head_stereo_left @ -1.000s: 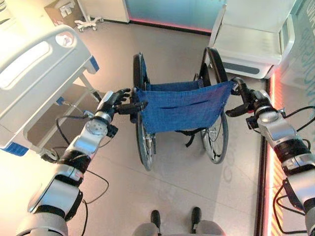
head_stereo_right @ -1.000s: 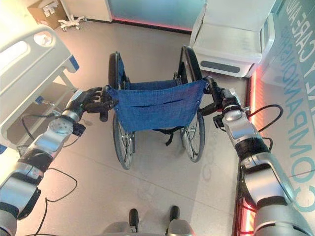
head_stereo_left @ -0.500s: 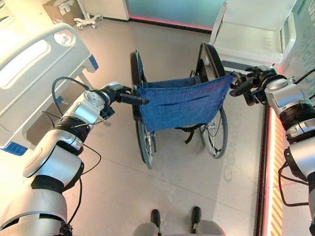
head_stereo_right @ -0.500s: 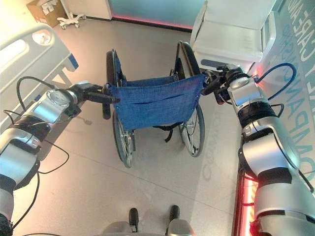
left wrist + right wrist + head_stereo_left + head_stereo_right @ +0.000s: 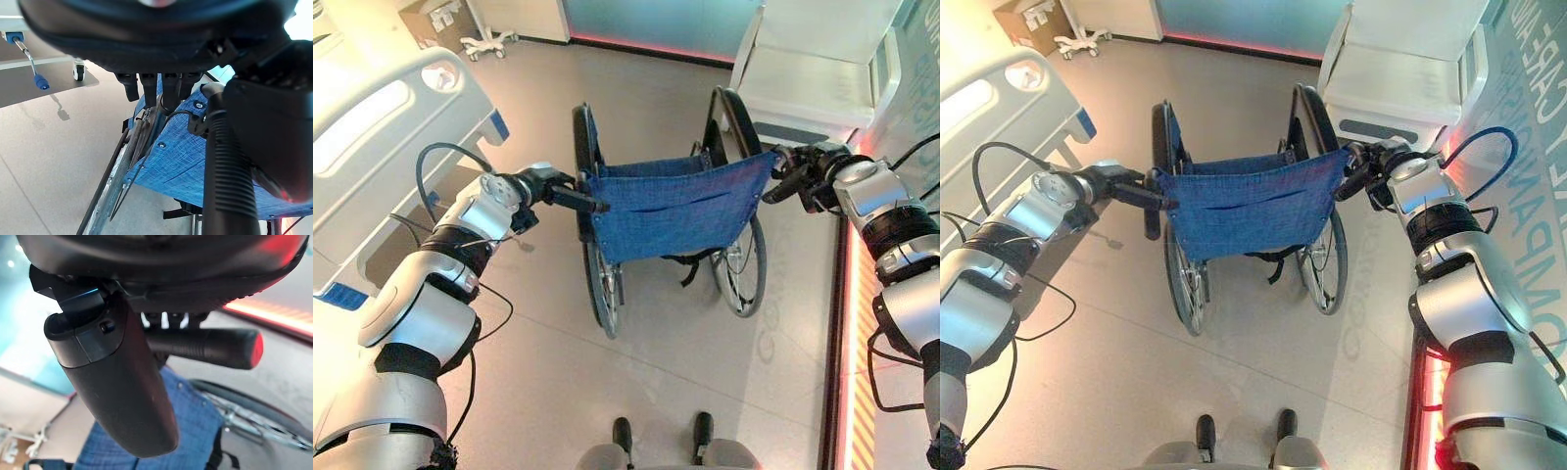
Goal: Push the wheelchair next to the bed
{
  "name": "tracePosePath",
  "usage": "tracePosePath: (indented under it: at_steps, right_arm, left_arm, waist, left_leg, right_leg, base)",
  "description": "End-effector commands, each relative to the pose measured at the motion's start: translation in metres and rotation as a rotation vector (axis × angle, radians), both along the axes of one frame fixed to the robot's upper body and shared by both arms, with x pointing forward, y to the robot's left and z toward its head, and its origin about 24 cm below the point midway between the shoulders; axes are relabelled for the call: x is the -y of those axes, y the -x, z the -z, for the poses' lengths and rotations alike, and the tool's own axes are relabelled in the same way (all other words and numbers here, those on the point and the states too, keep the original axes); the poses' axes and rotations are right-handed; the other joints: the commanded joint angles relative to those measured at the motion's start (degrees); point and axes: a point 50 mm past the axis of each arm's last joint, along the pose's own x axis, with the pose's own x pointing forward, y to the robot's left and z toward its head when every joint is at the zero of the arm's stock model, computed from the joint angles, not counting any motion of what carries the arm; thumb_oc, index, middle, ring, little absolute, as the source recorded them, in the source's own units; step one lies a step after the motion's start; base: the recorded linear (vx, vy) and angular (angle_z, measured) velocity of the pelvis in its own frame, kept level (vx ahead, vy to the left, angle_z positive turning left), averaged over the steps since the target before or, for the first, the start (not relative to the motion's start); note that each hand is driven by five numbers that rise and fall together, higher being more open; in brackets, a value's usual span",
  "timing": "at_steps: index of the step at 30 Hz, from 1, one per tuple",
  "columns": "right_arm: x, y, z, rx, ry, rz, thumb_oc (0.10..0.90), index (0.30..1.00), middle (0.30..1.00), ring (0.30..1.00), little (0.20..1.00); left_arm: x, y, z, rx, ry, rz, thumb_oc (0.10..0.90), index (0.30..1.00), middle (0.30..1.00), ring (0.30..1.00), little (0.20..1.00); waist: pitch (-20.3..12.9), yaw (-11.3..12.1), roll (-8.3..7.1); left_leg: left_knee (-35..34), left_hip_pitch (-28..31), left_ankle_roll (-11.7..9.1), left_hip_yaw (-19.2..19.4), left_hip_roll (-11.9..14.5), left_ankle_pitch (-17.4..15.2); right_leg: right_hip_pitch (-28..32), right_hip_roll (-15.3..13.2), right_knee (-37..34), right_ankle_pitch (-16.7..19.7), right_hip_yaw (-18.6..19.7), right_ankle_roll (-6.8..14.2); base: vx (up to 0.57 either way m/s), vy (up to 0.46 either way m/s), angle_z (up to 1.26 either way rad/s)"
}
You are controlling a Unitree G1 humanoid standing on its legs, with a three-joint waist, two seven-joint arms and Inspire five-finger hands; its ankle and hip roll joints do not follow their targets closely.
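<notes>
Between bed (image 5: 382,137) and white chair (image 5: 813,88), wheelchair (image 5: 671,211); both robot hands apparently still open at handles.

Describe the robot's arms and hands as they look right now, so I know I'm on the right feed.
Both arms are built of silver-grey rounded shells split by black joint bands. The left arm has a round silver wrist module, and thin black cables loop beside it. The right arm has a black cable arching over its wrist. The left hand and right hand are dark, almost black.

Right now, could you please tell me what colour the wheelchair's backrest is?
Blue fabric; the backrest shows best in the left eye view.
</notes>
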Motion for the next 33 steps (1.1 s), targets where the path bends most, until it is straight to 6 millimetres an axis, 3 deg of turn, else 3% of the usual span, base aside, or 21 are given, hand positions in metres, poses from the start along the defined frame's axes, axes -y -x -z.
tracePosePath:
  at_steps: [1,7,9,13,15,19,25,30,33]
  right_arm:
    - [0.001,-0.003,-0.029,0.049,0.128,0.000,0.800,0.900,0.900,0.900,0.900]
    - [-0.004,-0.004,-0.028,0.060,0.109,0.002,0.800,0.900,0.900,0.900,0.900]
    - [-0.006,-0.005,-0.026,0.063,0.100,0.000,0.800,0.900,0.900,0.900,0.900]
    - [-0.005,-0.004,-0.018,0.054,0.089,-0.001,0.800,0.900,0.900,0.900,0.900]
    - [-0.005,-0.004,-0.015,0.048,0.089,0.005,0.800,0.900,0.900,0.900,0.900]
    - [-0.004,-0.003,-0.016,0.051,0.074,0.018,0.800,0.900,0.900,0.900,0.900]
    - [-0.007,-0.003,-0.019,0.036,0.076,-0.001,0.800,0.900,0.900,0.900,0.900]
    - [-0.011,-0.004,-0.019,0.030,0.074,-0.018,0.800,0.900,0.900,0.900,0.900]
    - [-0.014,-0.004,-0.017,0.029,0.070,-0.029,0.800,0.900,0.900,0.900,0.900]
  left_arm:
    - [-0.030,0.003,-0.005,-0.054,-0.211,-0.141,0.800,0.900,0.900,0.900,0.900]
    - [-0.042,0.008,0.003,-0.099,-0.230,-0.248,0.800,0.900,0.900,0.900,0.900]
    - [-0.045,0.009,0.009,-0.067,-0.126,-0.325,0.800,0.900,0.900,0.900,0.900]
    - [-0.054,0.015,0.022,-0.006,-0.059,-0.485,0.800,0.900,0.900,0.900,0.900]
    - [-0.059,0.022,0.039,-0.074,-0.038,-0.524,0.800,0.900,0.900,0.900,0.900]
    - [-0.055,0.032,0.071,-0.237,-0.042,-0.524,0.800,0.900,0.900,0.900,0.900]
    - [-0.048,0.040,0.092,-0.382,-0.043,-0.515,0.800,0.900,0.900,0.900,0.900]
    - [-0.040,0.037,0.093,-0.400,-0.060,-0.474,0.800,0.900,0.900,0.900,0.900]
    - [-0.038,0.033,0.087,-0.372,-0.158,-0.442,0.800,0.900,0.900,0.900,0.900]
  waist:
    - [-3.65,1.84,-2.11]
    - [-3.14,1.87,-2.14]
    - [-3.03,1.91,-2.16]
    - [-2.80,1.97,-2.30]
    - [-2.47,2.13,-2.45]
    - [-2.14,2.25,-2.64]
    - [-2.22,1.85,-2.57]
    - [-2.12,1.57,-2.44]
    - [-1.89,1.40,-2.41]
  left_leg:
    - [4.58,-3.47,0.17,-1.64,-0.79,-4.41]
    - [5.01,-3.81,0.11,-1.68,-0.78,-4.32]
    - [5.06,-3.93,0.11,-1.74,-0.82,-4.23]
    - [5.55,-4.21,0.03,-1.73,-0.73,-4.30]
    - [5.80,-4.44,0.05,-1.82,-0.66,-4.32]
    - [5.80,-4.62,0.09,-1.83,-0.63,-4.18]
    - [6.02,-4.46,-0.06,-1.51,-0.44,-4.15]
    - [6.44,-4.57,-0.13,-1.28,-0.32,-4.13]
    - [6.86,-4.78,-0.10,-1.27,-0.28,-4.22]
  right_leg:
    - [-1.77,-1.26,5.74,-5.38,1.38,-0.80]
    - [-1.83,-1.35,5.77,-5.30,1.28,-0.86]
    - [-1.91,-1.39,5.85,-5.37,1.29,-0.91]
    - [-2.05,-1.51,6.18,-5.56,1.24,-0.98]
    - [-2.32,-1.54,6.54,-5.67,1.14,-1.05]
    - [-2.65,-1.36,6.94,-5.68,1.03,-1.03]
    - [-2.71,-1.25,7.23,-5.78,1.10,-1.07]
    - [-2.75,-1.27,7.46,-5.81,1.32,-1.09]
    - [-2.91,-1.30,7.61,-5.85,1.56,-1.17]
  base:
    - [0.00,0.000,0.00]
    - [0.00,0.000,0.00]
    - [0.00,0.000,0.00]
    - [-0.01,-0.009,0.05]
    - [-0.02,-0.021,0.10]
    - [-0.02,-0.025,0.04]
    - [0.00,0.000,0.00]
    - [0.00,0.000,0.00]
    - [0.00,0.000,0.00]
